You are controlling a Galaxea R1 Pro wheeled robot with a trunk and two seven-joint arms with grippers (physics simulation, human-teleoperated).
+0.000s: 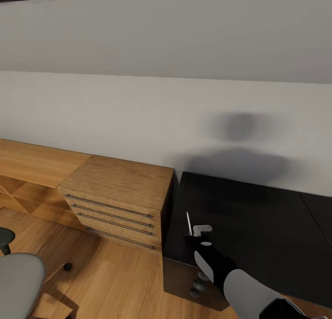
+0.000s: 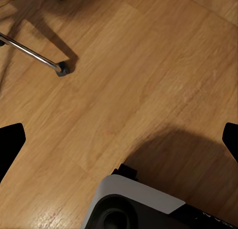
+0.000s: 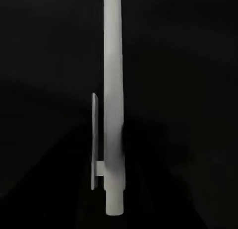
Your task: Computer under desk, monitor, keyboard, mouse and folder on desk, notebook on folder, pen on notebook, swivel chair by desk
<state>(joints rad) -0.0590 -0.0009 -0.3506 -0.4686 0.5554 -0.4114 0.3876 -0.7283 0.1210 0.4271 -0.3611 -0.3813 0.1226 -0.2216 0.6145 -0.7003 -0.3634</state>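
Note:
A slim white pen (image 1: 188, 223) stands almost upright over the left end of the black desk (image 1: 258, 217), with my right gripper (image 1: 193, 233) shut on its lower part. In the right wrist view the pen (image 3: 113, 90) and its clip run along the picture's middle against the dark desk top (image 3: 188, 65). The grey swivel chair (image 1: 18, 280) stands on the floor at the lower left of the head view. One chrome leg with a wheel (image 2: 58, 66) is seen from the left wrist. My left gripper (image 2: 119, 139) hangs open over the wood floor.
A light wood drawer unit (image 1: 117, 199) with long bar handles stands against the wall, directly left of the desk. Round silver knobs (image 1: 202, 275) mark the desk's front. My own base (image 2: 134, 204) sits on the plank floor below the left gripper.

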